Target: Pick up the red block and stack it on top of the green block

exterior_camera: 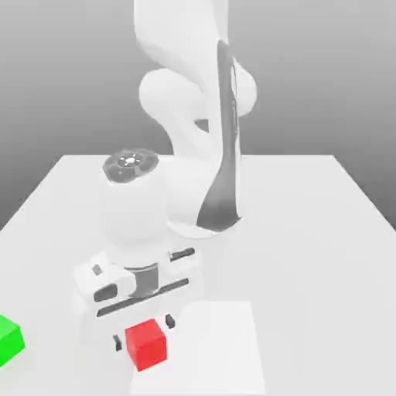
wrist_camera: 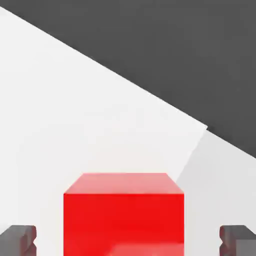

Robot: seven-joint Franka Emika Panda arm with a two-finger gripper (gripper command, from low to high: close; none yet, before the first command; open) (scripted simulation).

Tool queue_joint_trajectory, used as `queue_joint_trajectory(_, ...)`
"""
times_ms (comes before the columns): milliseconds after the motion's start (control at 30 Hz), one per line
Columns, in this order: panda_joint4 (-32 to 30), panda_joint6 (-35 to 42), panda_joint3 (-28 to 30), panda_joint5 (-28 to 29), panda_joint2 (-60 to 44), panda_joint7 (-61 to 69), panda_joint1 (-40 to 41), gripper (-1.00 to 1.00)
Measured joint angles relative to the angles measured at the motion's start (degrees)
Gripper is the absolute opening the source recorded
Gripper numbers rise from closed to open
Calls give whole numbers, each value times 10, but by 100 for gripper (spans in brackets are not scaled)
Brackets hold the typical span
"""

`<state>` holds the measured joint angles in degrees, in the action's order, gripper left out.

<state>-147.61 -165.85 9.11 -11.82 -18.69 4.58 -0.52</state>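
Red block (exterior_camera: 146, 345) sits near the table's (exterior_camera: 309, 232) front edge, with the gripper (exterior_camera: 144, 331) lowered around it. The jaws are spread, one fingertip (wrist_camera: 19, 239) on each side with a gap to the block's faces in the hand view. This looks like the grasp step: next the fingers must close squarely on the block, then lift and carry it to the green block (exterior_camera: 9, 340) at the table's front-left edge.
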Motion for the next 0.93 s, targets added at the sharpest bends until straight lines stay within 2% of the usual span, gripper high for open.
queue_joint_trajectory(200,0,2,0,2,2,-2,0,-100)
queue_joint_trajectory(400,-8,92,42,67,99,-52,-11,-100)
queue_joint_trajectory(667,122,190,142,21,55,-44,111,-100)
queue_joint_trajectory(800,154,150,124,-39,-23,-7,160,-100)
queue_joint_trajectory(833,156,139,116,-49,-36,0,168,100)
queue_joint_trajectory(933,156,139,116,-49,-36,0,168,100)
